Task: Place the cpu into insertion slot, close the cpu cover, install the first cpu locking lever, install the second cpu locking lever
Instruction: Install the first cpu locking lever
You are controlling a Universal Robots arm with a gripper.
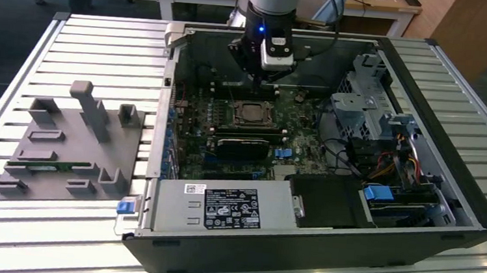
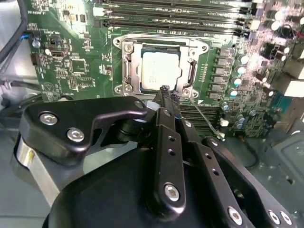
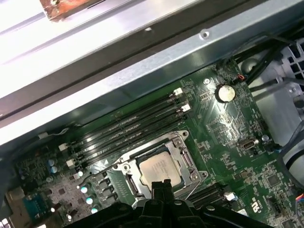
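Note:
The cpu (image 2: pixel 160 70) lies flat in the insertion slot (image 1: pixel 235 112) on the green motherboard, its silver top showing through the window of the cpu cover (image 2: pixel 128 66). The cover looks laid down around the chip. A thin metal locking lever (image 2: pixel 205 116) sticks out slantwise from one corner of the socket. My gripper (image 2: pixel 169 91) hovers just off the socket's edge near that corner, with its dark fingertips (image 3: pixel 161 182) pressed together and nothing between them. In the exterior view the gripper (image 1: pixel 263 79) hangs inside the open computer case, just behind the cpu (image 1: pixel 252 114).
Long black memory slots (image 2: pixel 175 19) run beside the socket. A black module (image 1: pixel 243 146) sits in front of it. The power supply (image 1: pixel 220 206) and drive cage (image 1: pixel 368 107) crowd the case. A grey fixture (image 1: pixel 68 149) stands on the slatted table at the exterior view's left.

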